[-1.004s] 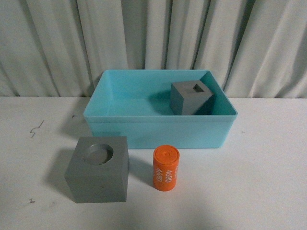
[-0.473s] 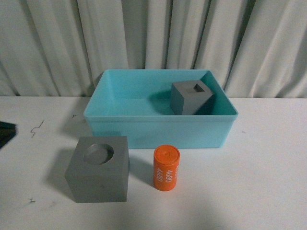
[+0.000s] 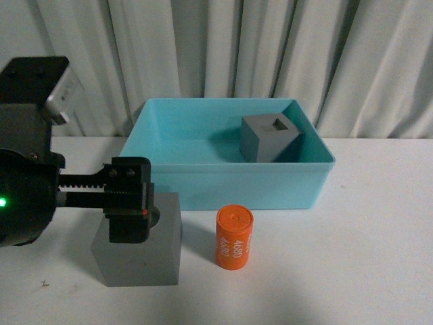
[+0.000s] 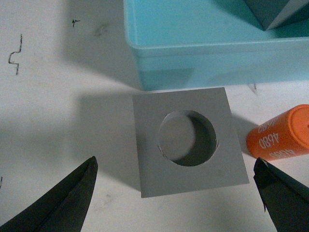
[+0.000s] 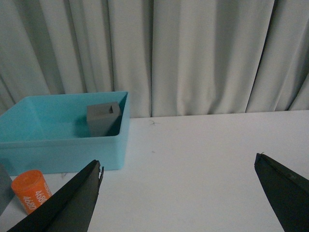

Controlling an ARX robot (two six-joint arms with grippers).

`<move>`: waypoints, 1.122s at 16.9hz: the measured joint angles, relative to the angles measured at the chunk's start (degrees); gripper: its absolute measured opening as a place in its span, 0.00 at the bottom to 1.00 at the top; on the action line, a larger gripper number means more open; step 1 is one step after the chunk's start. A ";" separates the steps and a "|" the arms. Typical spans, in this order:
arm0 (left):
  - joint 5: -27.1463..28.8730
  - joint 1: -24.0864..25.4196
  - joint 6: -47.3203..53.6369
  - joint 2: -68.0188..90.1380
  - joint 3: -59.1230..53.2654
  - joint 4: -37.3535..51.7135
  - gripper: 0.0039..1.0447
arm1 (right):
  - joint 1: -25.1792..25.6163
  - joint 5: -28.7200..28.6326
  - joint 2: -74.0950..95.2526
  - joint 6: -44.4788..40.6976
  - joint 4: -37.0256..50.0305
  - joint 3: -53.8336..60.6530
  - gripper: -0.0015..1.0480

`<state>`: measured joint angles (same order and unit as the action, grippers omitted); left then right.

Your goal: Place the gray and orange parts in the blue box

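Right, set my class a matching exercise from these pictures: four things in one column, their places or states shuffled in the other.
1. round-recess cube
2. rectangular-recess cube
3. orange cylinder
4. left hand

a. inside the blue box
b. open, above a cube
c. on the table, under the hand
d. upright on the table, in front of the box

Pairs: 1-c, 2-a, 3-d, 4-b

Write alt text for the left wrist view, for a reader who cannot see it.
The open left gripper hovers over a gray cube with a round recess, its fingertips spread wider than the cube. Beyond the cube is the blue box; an orange cylinder with white lettering stands beside the cube on the table.
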<state>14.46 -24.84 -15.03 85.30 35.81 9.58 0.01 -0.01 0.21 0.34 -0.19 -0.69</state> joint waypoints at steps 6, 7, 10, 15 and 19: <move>0.63 0.31 0.44 11.41 5.79 2.99 0.94 | 0.00 0.00 0.00 0.00 0.00 0.00 0.94; 0.63 0.42 0.46 12.48 6.16 3.15 0.94 | 0.00 0.00 0.00 0.00 0.00 0.00 0.94; 0.57 1.40 0.85 15.45 6.78 4.24 0.94 | 0.00 0.00 0.00 0.00 0.00 0.00 0.94; 0.00 4.26 3.08 18.23 7.91 5.86 0.94 | 0.00 0.00 0.00 0.00 0.00 0.00 0.94; -0.55 5.57 4.20 20.57 8.28 6.58 0.94 | 0.00 0.00 0.00 0.00 0.00 0.00 0.94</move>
<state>13.91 -19.27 -10.83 105.86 44.10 16.16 0.01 -0.01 0.21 0.34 -0.19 -0.69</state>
